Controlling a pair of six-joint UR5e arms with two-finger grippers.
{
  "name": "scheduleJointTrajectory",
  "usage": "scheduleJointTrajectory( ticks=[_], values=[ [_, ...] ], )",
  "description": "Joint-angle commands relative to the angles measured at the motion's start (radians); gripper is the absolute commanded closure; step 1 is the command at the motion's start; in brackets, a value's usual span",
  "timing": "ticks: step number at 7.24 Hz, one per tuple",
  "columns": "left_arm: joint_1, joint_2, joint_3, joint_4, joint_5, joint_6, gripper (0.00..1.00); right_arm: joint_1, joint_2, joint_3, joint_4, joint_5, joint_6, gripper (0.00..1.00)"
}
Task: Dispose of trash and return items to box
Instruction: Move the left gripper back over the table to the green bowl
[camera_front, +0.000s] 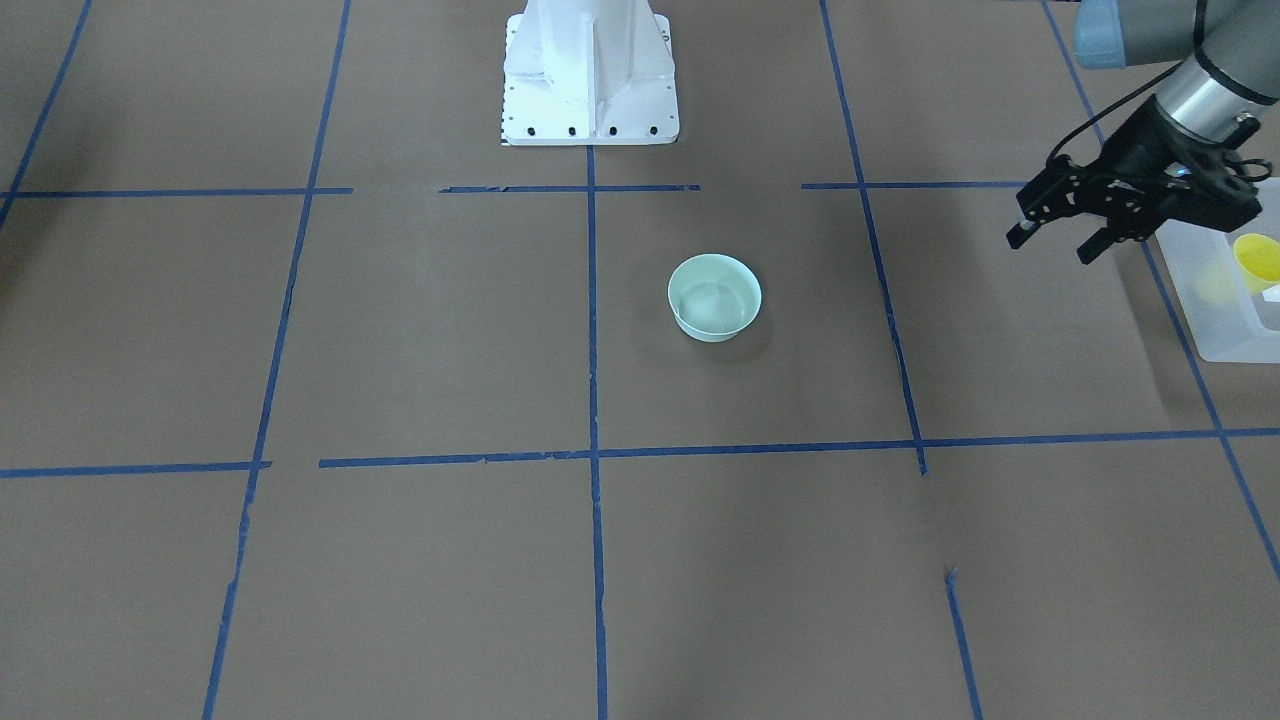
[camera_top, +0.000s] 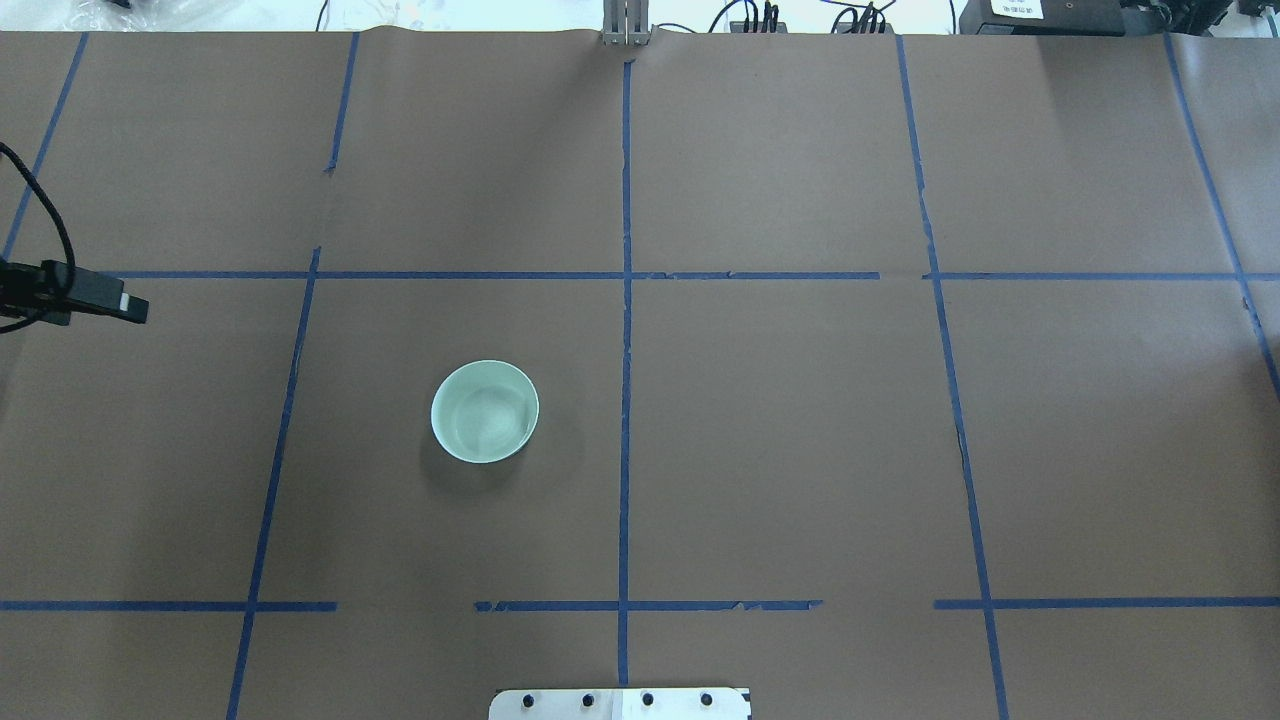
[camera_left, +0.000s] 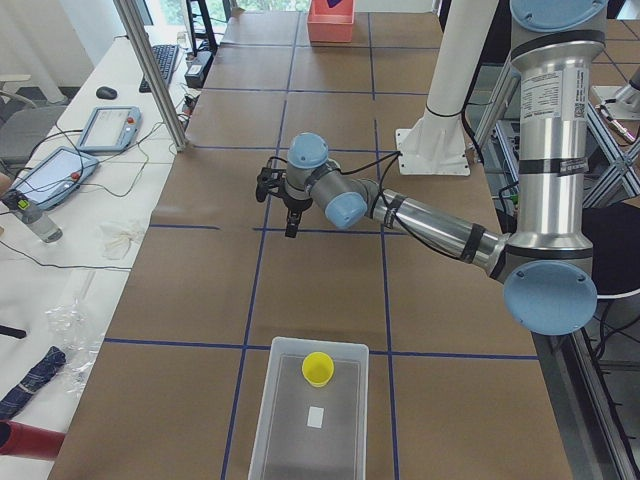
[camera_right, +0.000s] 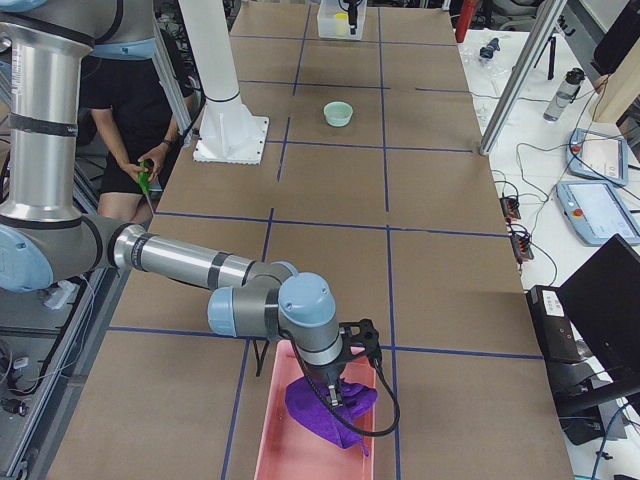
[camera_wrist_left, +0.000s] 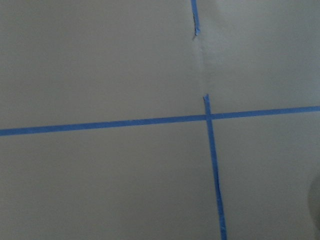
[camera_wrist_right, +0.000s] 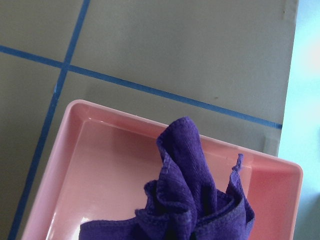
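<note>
The yellow cup (camera_front: 1256, 258) lies inside the frosted-white box (camera_front: 1200, 300) at the table's end on my left; the exterior left view shows the cup (camera_left: 318, 368) in the box (camera_left: 342, 440) beside a small white label. My left gripper (camera_front: 1055, 243) is open and empty, hovering above the table just beside the box. A pale green bowl (camera_front: 714, 296) stands upright and empty on the table, left of centre in the overhead view (camera_top: 485, 411). My right gripper (camera_right: 338, 392) hangs over a purple cloth (camera_wrist_right: 192, 200) in a pink tray (camera_wrist_right: 100, 165); it is nearly shut, gripping the cloth.
The robot's white base (camera_front: 590, 70) stands at the table's edge. Blue tape lines grid the brown table. Tablets and cables lie on the side bench (camera_right: 590, 190). A person (camera_right: 135, 130) stands behind the base.
</note>
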Motion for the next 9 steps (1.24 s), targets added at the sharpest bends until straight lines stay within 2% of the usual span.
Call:
scheduleJointTrajectory(
  ticks=[1, 2, 3, 4, 6, 7, 9],
  values=[
    [0.130, -0.041, -0.023, -0.030, 0.056, -0.168, 0.00, 0.000, 0.002, -0.060, 0.054, 0.000, 0.025, 0.64],
    [0.186, -0.079, -0.023, -0.030, 0.092, -0.243, 0.00, 0.000, -0.007, -0.068, 0.054, 0.006, 0.051, 0.01],
    [0.261, -0.142, -0.011, -0.027, 0.135, -0.336, 0.00, 0.000, -0.004, -0.066, 0.053, 0.017, 0.091, 0.00],
    [0.311, -0.159, -0.012, -0.024, 0.170, -0.392, 0.00, 0.000, -0.001, -0.062, 0.051, 0.053, 0.146, 0.00],
    [0.419, -0.178, 0.003, -0.016, 0.283, -0.455, 0.00, 0.000, 0.019, -0.048, 0.041, 0.186, 0.250, 0.00],
    [0.454, -0.246, 0.049, 0.016, 0.302, -0.501, 0.00, -0.011, 0.021, -0.033, 0.041, 0.221, 0.322, 0.00],
    [0.481, -0.365, 0.092, 0.176, 0.374, -0.504, 0.02, -0.070, 0.021, 0.013, 0.027, 0.261, 0.416, 0.00]
  ],
)
